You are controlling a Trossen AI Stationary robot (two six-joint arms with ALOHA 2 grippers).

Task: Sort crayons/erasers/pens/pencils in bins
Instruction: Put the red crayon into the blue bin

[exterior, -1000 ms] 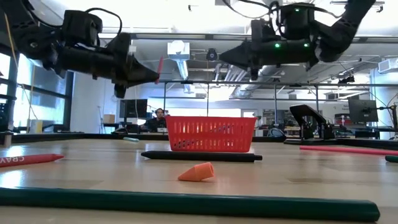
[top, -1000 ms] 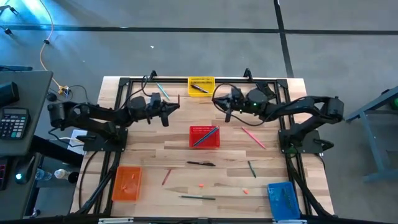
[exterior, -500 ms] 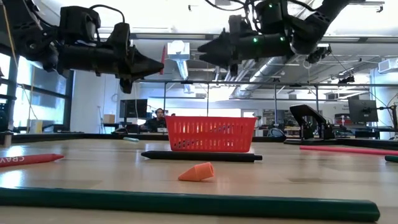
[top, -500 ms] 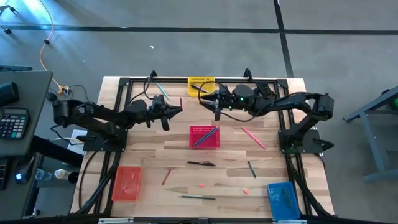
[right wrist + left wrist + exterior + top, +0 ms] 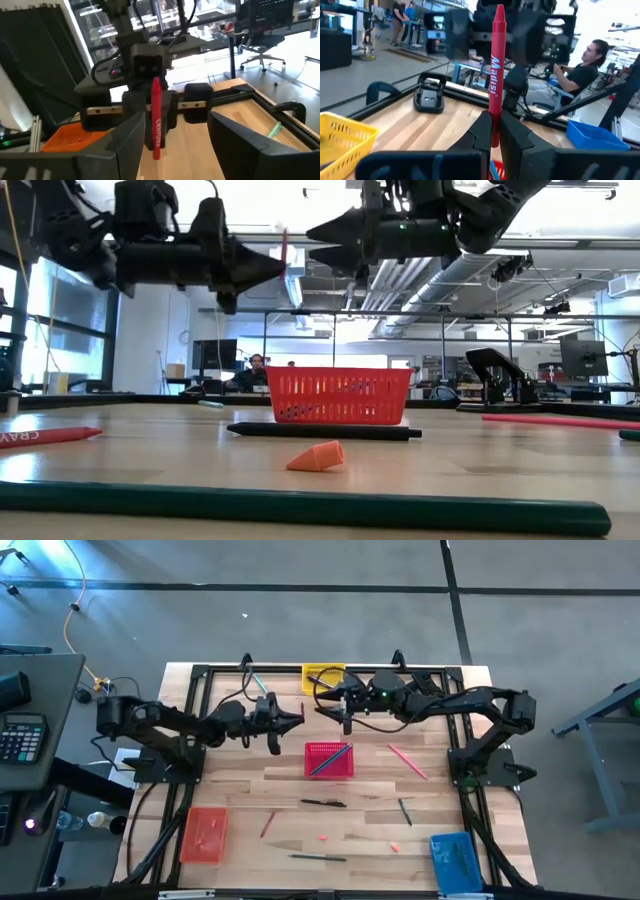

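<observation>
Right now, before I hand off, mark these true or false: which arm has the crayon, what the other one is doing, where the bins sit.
1. The left gripper holds a red crayon upright between its fingers. True.
2. The right gripper is clamped on a pen. False: its fingers are spread and hold nothing.
3. The red bin sits near the table's middle, with sticks in it. True.
4. The orange bin is at the far edge. False: it is at the near left; the yellow bin is at the far edge.
5. A black pen lies loose on the table. True.
</observation>
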